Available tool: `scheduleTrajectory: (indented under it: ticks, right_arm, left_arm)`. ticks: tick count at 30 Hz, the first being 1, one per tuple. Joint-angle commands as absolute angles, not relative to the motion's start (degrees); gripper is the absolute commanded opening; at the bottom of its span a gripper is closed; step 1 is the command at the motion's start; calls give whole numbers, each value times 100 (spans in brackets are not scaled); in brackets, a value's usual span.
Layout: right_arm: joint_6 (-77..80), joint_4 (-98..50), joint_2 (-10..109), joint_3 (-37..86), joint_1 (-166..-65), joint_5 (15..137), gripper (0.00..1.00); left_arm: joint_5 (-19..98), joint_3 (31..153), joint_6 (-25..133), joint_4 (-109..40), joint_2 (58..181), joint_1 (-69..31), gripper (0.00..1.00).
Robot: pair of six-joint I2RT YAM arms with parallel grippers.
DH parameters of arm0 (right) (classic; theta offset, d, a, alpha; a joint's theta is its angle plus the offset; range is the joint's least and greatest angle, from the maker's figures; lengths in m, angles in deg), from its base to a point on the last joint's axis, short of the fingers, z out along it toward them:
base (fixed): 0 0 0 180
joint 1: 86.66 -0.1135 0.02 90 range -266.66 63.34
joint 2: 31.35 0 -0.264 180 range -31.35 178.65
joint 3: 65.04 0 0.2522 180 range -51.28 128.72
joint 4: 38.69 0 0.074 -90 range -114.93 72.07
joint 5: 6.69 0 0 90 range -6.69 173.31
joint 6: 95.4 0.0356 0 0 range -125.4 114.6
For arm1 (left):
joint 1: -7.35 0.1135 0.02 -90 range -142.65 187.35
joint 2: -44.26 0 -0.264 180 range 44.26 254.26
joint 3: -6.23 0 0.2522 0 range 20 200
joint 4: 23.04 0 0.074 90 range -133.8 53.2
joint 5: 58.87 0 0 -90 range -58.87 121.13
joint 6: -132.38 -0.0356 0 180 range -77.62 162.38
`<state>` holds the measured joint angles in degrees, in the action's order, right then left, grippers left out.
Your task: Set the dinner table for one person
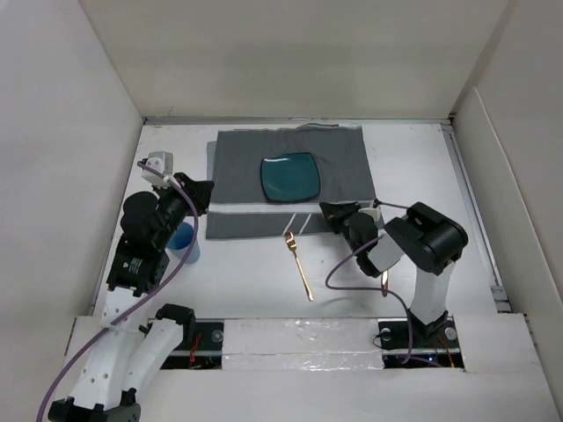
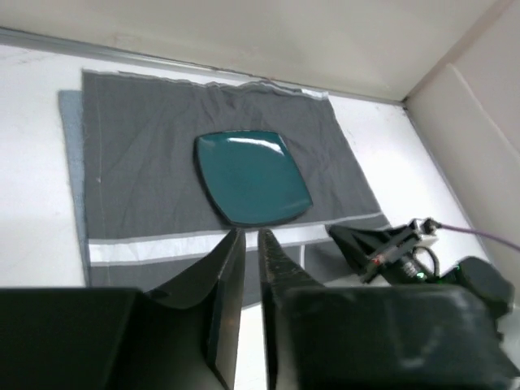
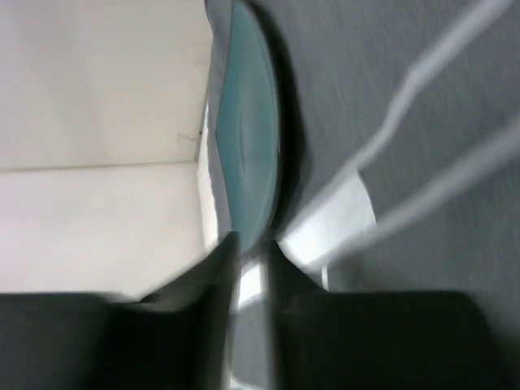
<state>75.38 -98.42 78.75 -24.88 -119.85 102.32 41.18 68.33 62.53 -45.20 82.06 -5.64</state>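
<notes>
Two arms work over the dinner table (image 1: 246,277), a white matte top that fills the floor of the walled enclosure, from the arm bases at the near edge to the far wall.

Left side: a blue cup (image 1: 186,243) stands on the table, partly under the left arm. The left gripper (image 1: 205,195) hangs just past the left edge of the grey placemat (image 1: 237,167) and points right. In the left wrist view its fingers (image 2: 231,260) are drawn almost together, with only a thin slit between them and nothing in it.

Centre: the placemat lies flat toward the far half of the table, with white stripes along its near edge. A teal square plate (image 1: 290,177) with rounded corners sits on it, about midway across the mat and far of the stripes. Near of the mat a gold fork (image 1: 300,264) lies on bare table, tines toward the mat, handle angled near and slightly right. It touches neither gripper.

Right side: the right gripper (image 1: 327,213) is low over the near right corner of the placemat, by the stripes, pointing left. The right wrist view is blurred. Its fingers (image 3: 215,268) stand close with a narrow gap, and nothing is seen between them. A slim gold utensil (image 1: 384,280) lies just near of the right arm, mostly hidden, kind not clear.
</notes>
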Motion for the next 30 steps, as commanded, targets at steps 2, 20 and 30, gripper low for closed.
scheduleTrajectory:
  ticks: [2, 20, 30]
  right_arm:
    - [6216, -11407, 7063, -2395, -12129, 9742, 4]
    - [253, -2223, 7664, 4001, -14791, 7716, 45]
    - [-109, -727, 9256, 6412, -15038, 7936, 54]
  left_arm:
    - [3677, 6956, 6330, -4356, 8003, -513, 0]
    - [-753, 7326, 8114, -5412, 6422, -513, 16]
    - [-535, 7132, 7851, -5104, 6131, -513, 23]
